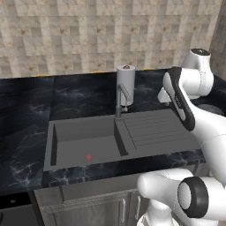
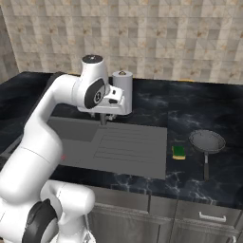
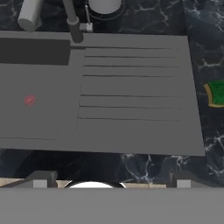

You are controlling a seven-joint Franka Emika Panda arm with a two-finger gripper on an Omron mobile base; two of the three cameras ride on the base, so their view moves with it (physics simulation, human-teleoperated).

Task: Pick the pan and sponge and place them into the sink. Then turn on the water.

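Claw (image 3: 109,178) sat wide open and empty, hanging above the ribbed drainboard (image 2: 128,144) of the sink (image 1: 88,148), pointing down at it. Nothing was in the matte grey basin yet, just the small red drain spot (image 3: 29,100). Both targets lay off to the arm's right on the dark marbled surface (image 2: 199,114), well apart from the claw: the sponge (image 2: 179,152), a small green-over-yellow block, just beside the drainboard's right edge, and further right the pan (image 2: 207,141), round, shallow, dark grey, its thin handle running toward the surface's near edge. Sponge looked the nearer pick. Behind the basin stood the angular grey faucet (image 1: 120,99) and a pale capped cylinder (image 1: 126,84), no water running.
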